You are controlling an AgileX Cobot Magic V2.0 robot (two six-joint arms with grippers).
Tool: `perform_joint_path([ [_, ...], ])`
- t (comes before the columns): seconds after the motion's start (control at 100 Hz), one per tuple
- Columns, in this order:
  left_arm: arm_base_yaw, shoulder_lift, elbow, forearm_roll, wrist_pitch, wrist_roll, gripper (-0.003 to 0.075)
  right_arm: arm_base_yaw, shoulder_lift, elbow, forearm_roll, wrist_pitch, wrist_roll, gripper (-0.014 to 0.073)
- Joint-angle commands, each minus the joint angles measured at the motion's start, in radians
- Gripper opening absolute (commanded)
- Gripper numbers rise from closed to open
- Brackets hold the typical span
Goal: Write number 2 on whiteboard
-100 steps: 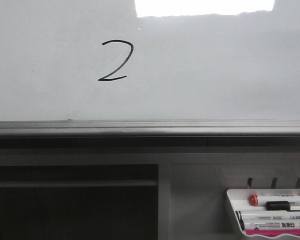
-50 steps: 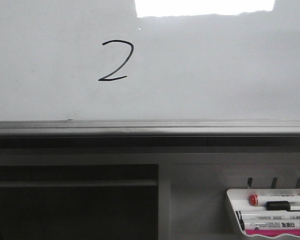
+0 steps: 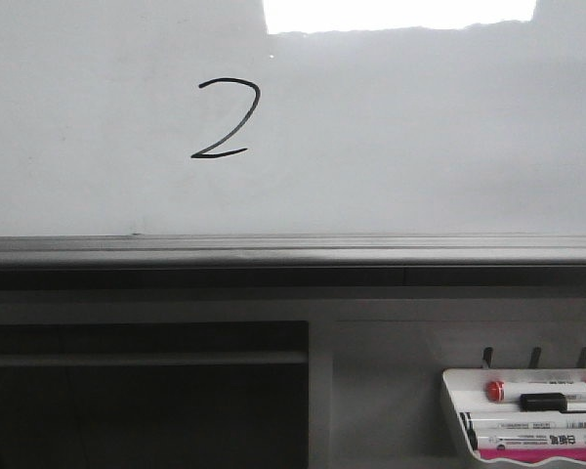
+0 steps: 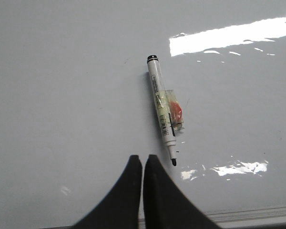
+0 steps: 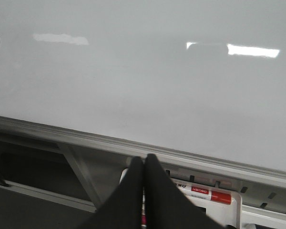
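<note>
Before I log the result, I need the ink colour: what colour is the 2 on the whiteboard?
Black: the number 2 is a thin black line on the pale whiteboard, clearest in the front view.

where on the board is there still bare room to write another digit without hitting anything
The whiteboard is bare across the wide stretch to the right of the number 2, down to the bottom rail, and in a narrower strip to its left. The marker tray at lower right is crowded with pens. The left wrist view shows an uncapped marker against the board.
</note>
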Motion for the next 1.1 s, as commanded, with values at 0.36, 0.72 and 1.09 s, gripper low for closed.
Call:
perform_joint_path([
  [0.36, -0.007, -0.027, 0.012, 0.002, -0.076, -0.013, -0.0020, -0.007, 0.006, -0.025, -0.006, -0.071, -0.004, -0.0073],
  [0.72, -0.007, -0.027, 0.012, 0.002, -0.076, -0.013, -0.0020, -0.031, -0.035, 0.000, -0.006, -0.094, -0.004, -0.0073],
  [1.09, -0.007, -0.027, 0.012, 0.002, -0.076, -0.013, -0.0020, -0.325, -0.356, 0.371, 0.071, -0.535, -0.004, -0.0073],
])
